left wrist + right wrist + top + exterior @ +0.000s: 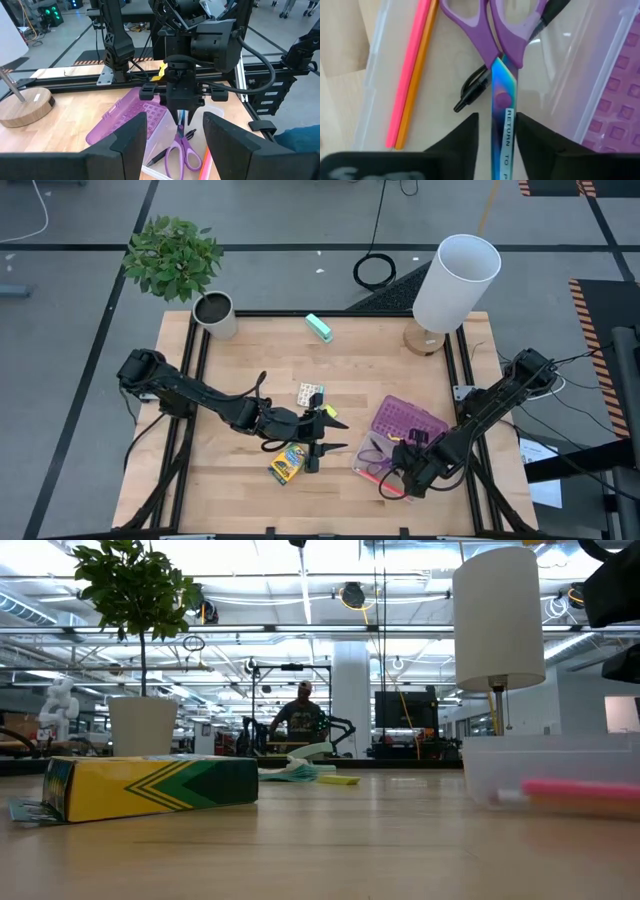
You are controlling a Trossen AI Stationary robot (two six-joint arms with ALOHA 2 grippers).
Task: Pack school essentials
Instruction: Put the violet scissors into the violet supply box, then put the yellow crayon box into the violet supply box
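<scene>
Purple-handled scissors [497,45] with an iridescent blade lie in the clear plastic pencil case [155,145], beside a pink pencil [412,65], an orange pencil [417,95] and a black pen [475,90]. Your right gripper [497,131] sits right over them, the blade between its slightly parted fingers; judge for yourself whether it is releasing, as a firm hold is not evident. Your left gripper [322,442] hovers open and empty by the green-yellow crayon box [286,465]. Next, I'd judge, you lift the right arm clear, then close the left on the crayon box.
</scene>
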